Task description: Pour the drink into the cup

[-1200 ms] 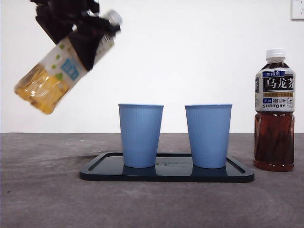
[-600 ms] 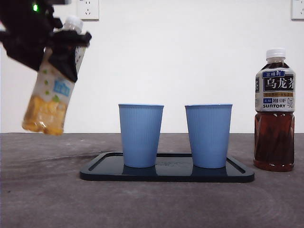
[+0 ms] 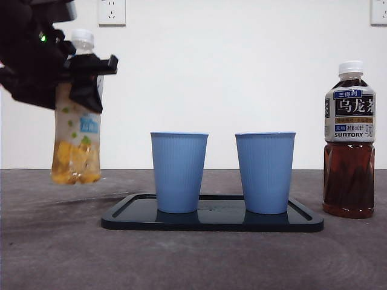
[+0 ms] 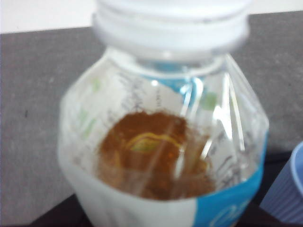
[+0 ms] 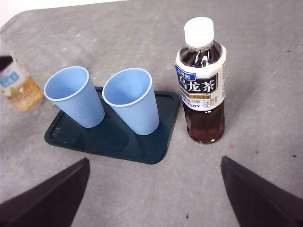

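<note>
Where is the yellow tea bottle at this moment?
In the front view, the yellow tea bottle hangs upright above the table at the far left, held by the left gripper, apart from the tray and nearest the left blue cup.

The bottle (image 3: 77, 121) in the black left claw (image 3: 84, 75) holds golden-amber drink, under a white cap and a pale label dotted with green and marked with a light-blue patch. Two cups, one (image 3: 179, 171) beside the other (image 3: 265, 172), are soft blue with fine vertical ribbing. They stand on a glossy, very dark tray (image 3: 211, 221). The tea bottle (image 3: 349, 140) shows dark reddish-brown liquid, a white cap, and a black, white and blue label with a gold stripe. The tabletop (image 3: 60, 254) is mottled grey.
</note>
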Robot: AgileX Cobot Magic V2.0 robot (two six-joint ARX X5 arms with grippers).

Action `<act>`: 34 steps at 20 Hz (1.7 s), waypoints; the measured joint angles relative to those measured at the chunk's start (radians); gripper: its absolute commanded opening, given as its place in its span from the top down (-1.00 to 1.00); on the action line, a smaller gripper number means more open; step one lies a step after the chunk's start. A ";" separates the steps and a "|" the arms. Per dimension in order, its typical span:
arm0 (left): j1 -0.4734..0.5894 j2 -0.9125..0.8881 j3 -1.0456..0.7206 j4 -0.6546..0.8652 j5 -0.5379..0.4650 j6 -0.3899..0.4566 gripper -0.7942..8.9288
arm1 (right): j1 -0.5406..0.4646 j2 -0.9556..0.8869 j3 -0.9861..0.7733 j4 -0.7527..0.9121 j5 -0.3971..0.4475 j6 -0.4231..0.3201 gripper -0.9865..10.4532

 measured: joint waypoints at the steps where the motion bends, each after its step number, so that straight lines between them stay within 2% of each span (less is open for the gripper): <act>1: 0.000 0.000 -0.013 0.004 0.000 -0.006 0.61 | 0.000 0.000 0.000 -0.002 0.000 0.000 0.05; 8: 0.000 0.017 -0.057 0.122 0.000 -0.011 0.61 | 0.000 0.000 0.000 -0.003 0.000 0.000 0.05; 13: 0.000 0.110 -0.058 0.132 -0.002 -0.011 0.61 | 0.000 0.000 0.000 -0.006 0.000 0.000 0.05; 17: 0.000 0.110 -0.058 0.131 0.000 -0.012 0.58 | 0.000 0.000 0.000 -0.006 0.000 0.000 0.05; 18: 0.000 0.110 -0.058 0.131 0.000 -0.012 0.55 | 0.000 0.000 0.000 -0.007 0.000 0.000 0.05; 19: 0.000 0.110 -0.058 0.130 0.000 -0.012 0.42 | 0.000 0.000 0.000 -0.007 0.000 0.000 0.05; 21: 0.000 0.110 -0.058 0.130 0.000 -0.017 -0.02 | 0.000 0.000 0.000 -0.007 0.000 0.000 0.05; 23: 0.000 0.103 -0.058 0.145 -0.001 -0.020 -0.27 | 0.000 0.000 0.000 -0.007 0.000 0.000 0.05; 27: 0.000 0.047 -0.058 0.126 -0.001 -0.023 -0.28 | 0.000 0.000 0.000 -0.007 0.000 0.000 0.05; 34: -0.042 -0.248 -0.051 -0.135 -0.001 -0.030 -0.27 | 0.000 0.000 0.000 -0.007 -0.001 0.000 0.05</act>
